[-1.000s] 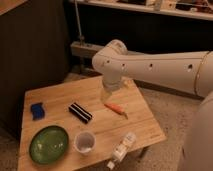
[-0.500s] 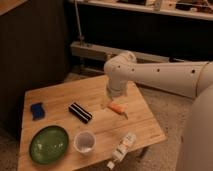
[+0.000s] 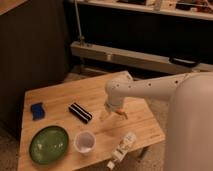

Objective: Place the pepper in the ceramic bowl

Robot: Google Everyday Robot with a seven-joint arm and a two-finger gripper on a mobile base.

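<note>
Just beside the gripper (image 3: 111, 115), on the side facing away from the distant green bowl (image 3: 48, 144), the pepper (image 3: 121, 114) peeks out orange; whether the gripper is clamped on it, I cannot tell.

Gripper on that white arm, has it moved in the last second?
Yes: the gripper dropped lower in view, now level with the striped block, beside the pepper.

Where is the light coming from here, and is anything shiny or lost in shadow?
Camera view: warm light from above falls on the wooden table, while the wall behind is dark. Camera view: the ceramic bowl shows a faint sheen. Camera view: the white arm is brightly lit, and its gripper sits low at mid-table, right at the pepper.
</note>
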